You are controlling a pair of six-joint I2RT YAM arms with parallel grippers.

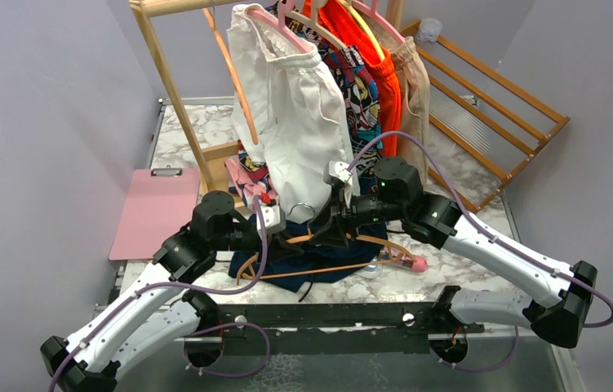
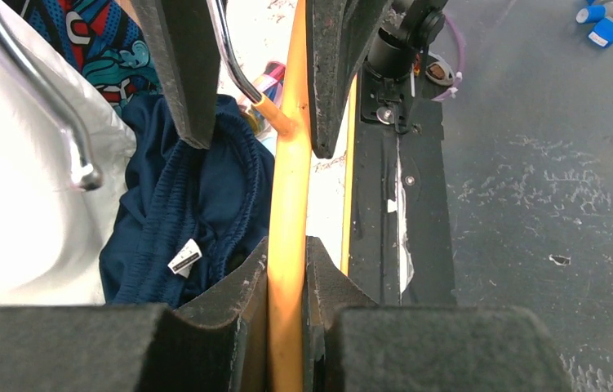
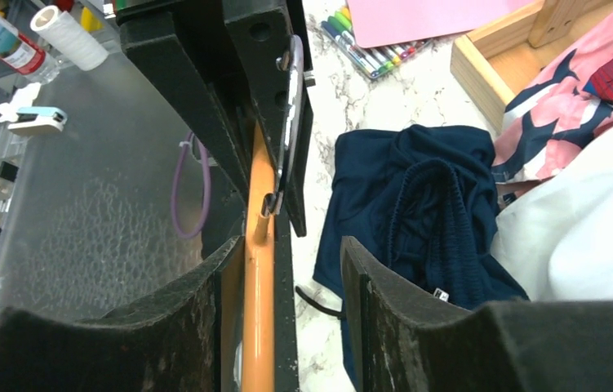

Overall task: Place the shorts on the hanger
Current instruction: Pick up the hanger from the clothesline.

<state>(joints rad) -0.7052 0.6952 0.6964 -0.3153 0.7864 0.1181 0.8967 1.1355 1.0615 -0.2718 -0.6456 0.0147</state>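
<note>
From above we see only scraps of the shorts (image 1: 295, 278), the rest lying under both arms (image 1: 482, 237), and the hanger (image 1: 327, 269) shows plainly as a long orange bar with curved ends. At the left wrist its metal hook (image 2: 233, 65) runs off the top edge. At the right wrist we cannot tell whether the right gripper (image 3: 290, 245) touches the wood.

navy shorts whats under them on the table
The shorts lie crumpled on the marble table, which shows around their edges. A thin black cord sticks out at one edge. Anything else beneath the fabric is covered.
</note>
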